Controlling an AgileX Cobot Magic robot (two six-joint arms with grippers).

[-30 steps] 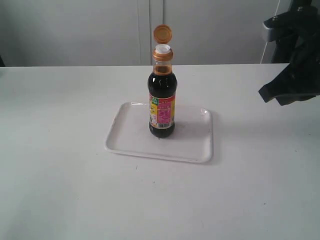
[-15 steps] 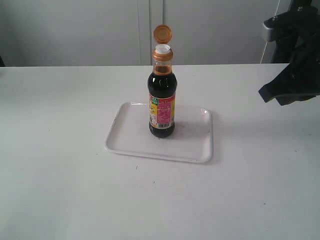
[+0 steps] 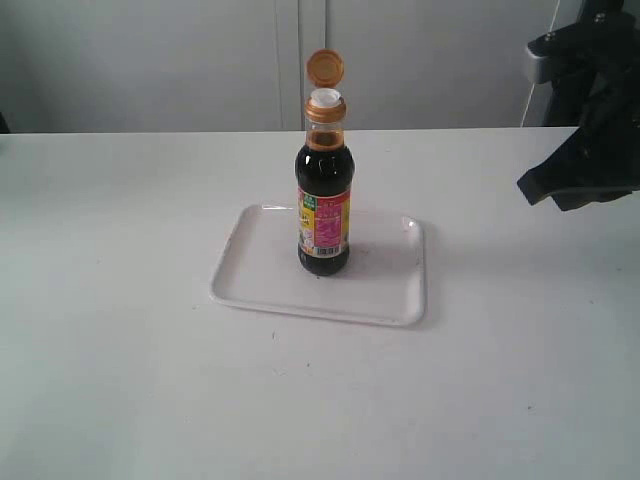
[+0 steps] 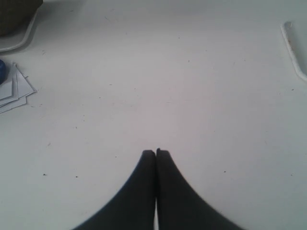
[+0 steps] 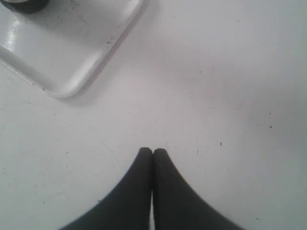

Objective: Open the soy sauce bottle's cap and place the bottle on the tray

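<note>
one small clear soy sauce bottle (image 3: 323,205) of dark liquid, with a red, pink and yellow label, is standing upright near the middle of the flat white rectangular plastic tray (image 3: 262,296) on the white table (image 3: 120,380). its round orange-brown flip-top cap (image 3: 325,68) is sitting tipped back on its hinge, leaving the white spout (image 3: 325,98) uncovered. in the exterior view the right arm is hanging as a dark shape at the right edge, well apart from the tray. the right gripper (image 5: 152,151) is hovering over bare table with its black jaws pressed together on nothing, one rounded tray corner nearby. the left gripper (image 4: 156,152) is likewise clenched empty over the table, with a thin strip of tray rim at one edge of its view. some white papers (image 4: 13,92), possibly cards, are lying fanned at the opposite edge, beside something blue.
</note>
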